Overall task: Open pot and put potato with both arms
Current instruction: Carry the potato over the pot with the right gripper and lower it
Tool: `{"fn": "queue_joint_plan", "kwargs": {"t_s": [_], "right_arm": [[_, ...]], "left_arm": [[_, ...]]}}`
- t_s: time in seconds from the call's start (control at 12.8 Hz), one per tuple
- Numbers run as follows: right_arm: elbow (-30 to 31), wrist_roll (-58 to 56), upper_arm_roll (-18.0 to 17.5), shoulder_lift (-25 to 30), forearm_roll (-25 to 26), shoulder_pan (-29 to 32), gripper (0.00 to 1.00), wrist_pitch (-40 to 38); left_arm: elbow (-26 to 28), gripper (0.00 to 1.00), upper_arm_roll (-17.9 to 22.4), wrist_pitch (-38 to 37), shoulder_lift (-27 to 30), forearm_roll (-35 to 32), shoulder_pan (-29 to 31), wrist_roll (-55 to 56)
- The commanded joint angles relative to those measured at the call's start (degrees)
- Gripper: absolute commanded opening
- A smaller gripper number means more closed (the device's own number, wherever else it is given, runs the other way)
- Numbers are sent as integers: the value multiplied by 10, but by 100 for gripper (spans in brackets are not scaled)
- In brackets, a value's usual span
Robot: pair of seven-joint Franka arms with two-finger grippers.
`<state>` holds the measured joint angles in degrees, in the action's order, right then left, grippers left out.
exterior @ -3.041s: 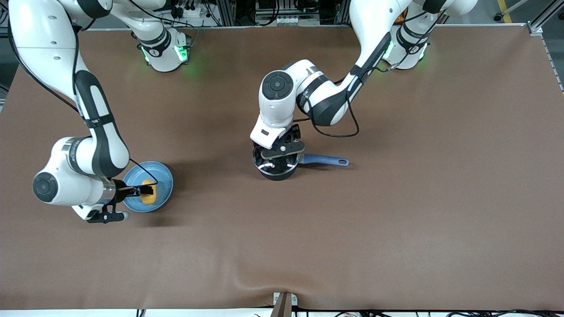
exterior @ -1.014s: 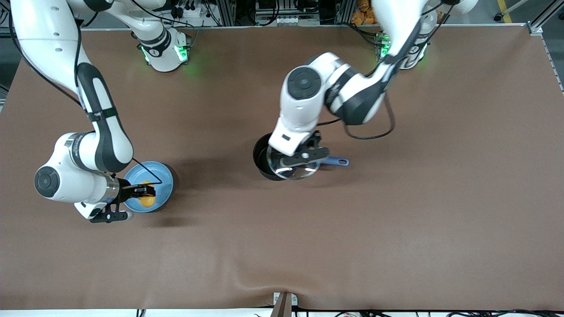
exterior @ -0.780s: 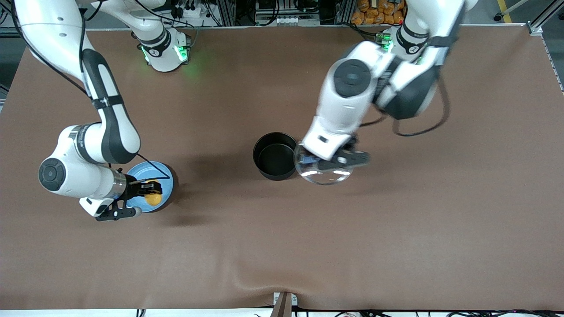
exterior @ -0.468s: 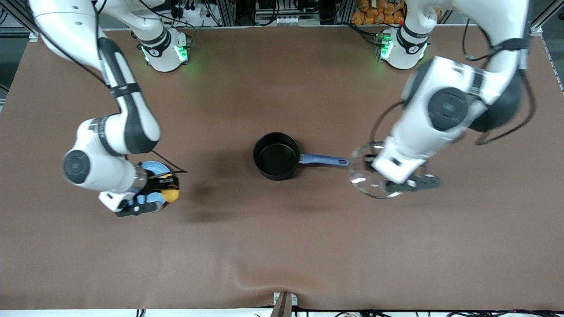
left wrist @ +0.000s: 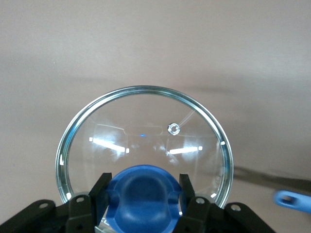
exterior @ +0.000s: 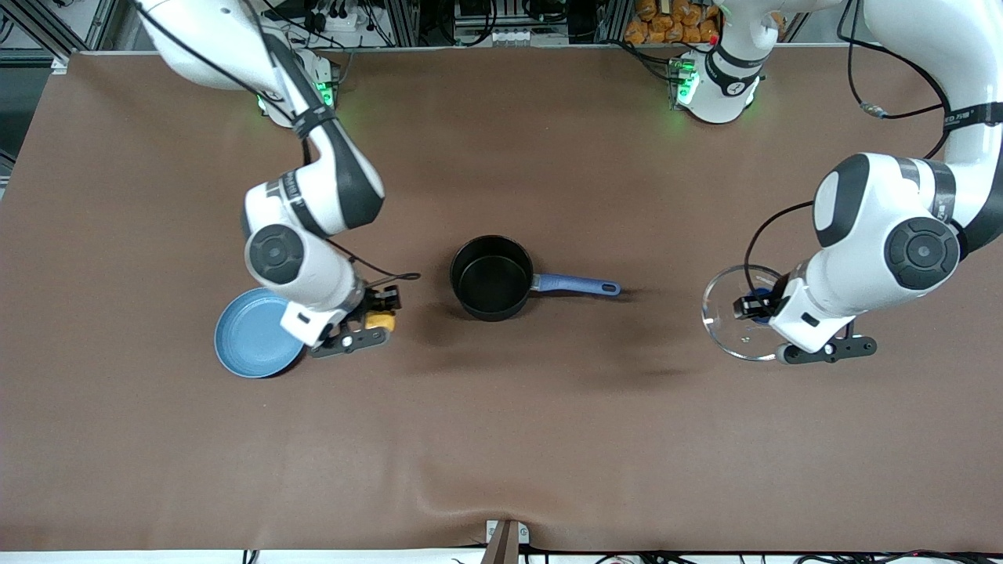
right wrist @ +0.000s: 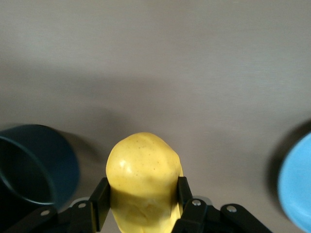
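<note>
My black right gripper (exterior: 382, 311) carries a yellow potato (right wrist: 144, 178), faintly speckled. The black pot (exterior: 491, 277) has a blue handle. Beside the pot, a light-blue plate (exterior: 252, 345); my clear lid (left wrist: 146, 145) has a blue knob. Brown table (exterior: 501, 439).

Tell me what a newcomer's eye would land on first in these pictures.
The yellow potato, clamped in the right gripper over bare table between the blue plate and the pot. Next, the open black pot at the table's middle, its blue handle pointing toward the left arm's end. There the left gripper holds the clear glass lid by its blue knob.
</note>
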<state>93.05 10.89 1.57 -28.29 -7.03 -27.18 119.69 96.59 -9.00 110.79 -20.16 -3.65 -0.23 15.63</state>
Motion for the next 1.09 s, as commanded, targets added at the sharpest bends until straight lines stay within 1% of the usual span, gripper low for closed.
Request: {"fn": "queue_joint_plan", "kwargs": {"t_s": [0.0,0.08,0.16,0.31,0.55,0.78,1.01], "right_arm": [[0,76,5,5,4,-51,0,21],[0,99,5,3,2,-70,0,31],[1,120,5,2,2,-88,0,40],[3,162,4,-2,-8,-118,0,57],[21,186,5,-20,-26,-158,0,115],[23,193,5,-64,-27,-174,0,167],[18,212,5,-98,-27,-181,0,194]], "left_arm": [[121,0,-14,84,50,30,67,-73],[146,0,-15,110,49,56,84,-109],[163,0,-14,134,48,66,92,-132],[186,0,-14,157,43,66,93,-140],[231,0,-14,242,40,65,89,-150],[240,0,-15,260,29,59,83,-150],[245,0,-19,275,11,59,80,-152]]}}
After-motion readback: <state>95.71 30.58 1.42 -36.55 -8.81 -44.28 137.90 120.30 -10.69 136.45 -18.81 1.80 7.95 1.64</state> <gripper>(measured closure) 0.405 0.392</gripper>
